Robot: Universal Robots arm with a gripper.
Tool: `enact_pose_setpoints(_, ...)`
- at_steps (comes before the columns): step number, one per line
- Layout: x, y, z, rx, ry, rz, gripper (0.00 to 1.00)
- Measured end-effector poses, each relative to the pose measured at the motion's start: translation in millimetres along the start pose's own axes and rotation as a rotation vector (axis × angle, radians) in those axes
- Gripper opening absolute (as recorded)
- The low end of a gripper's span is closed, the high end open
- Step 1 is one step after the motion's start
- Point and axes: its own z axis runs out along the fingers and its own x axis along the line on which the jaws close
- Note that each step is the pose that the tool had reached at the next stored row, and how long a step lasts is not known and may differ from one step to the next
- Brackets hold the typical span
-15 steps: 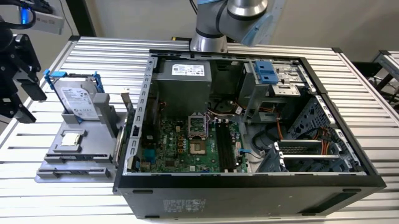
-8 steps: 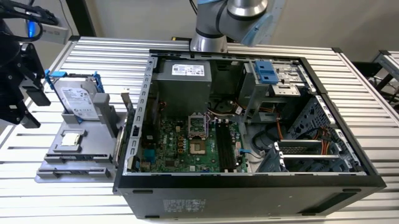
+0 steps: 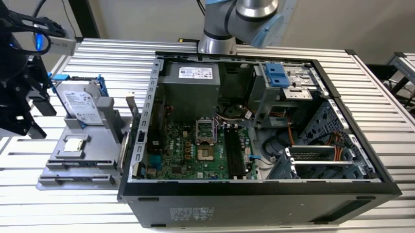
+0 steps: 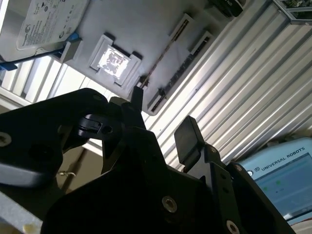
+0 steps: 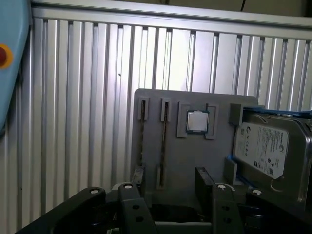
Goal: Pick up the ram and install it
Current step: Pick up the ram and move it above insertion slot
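In the exterior view, the grey holder is set on the worktop. In the first wrist view, the ram is stood on edge in a holder slot. In the second wrist view, the pincer is released and empty. The ram is judged light, stiff and fragile, and is best gripped by its board edges.

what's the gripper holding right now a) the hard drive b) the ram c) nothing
c: in the second wrist view the gripper is open with an empty gap, and the grey holder lies beyond it.
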Motion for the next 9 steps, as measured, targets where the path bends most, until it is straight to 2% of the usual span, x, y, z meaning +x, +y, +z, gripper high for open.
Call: enact_pose_setpoints(9, 1.4, 0.1, 16.3, -0.0001, 0.0000, 0.000, 1.00)
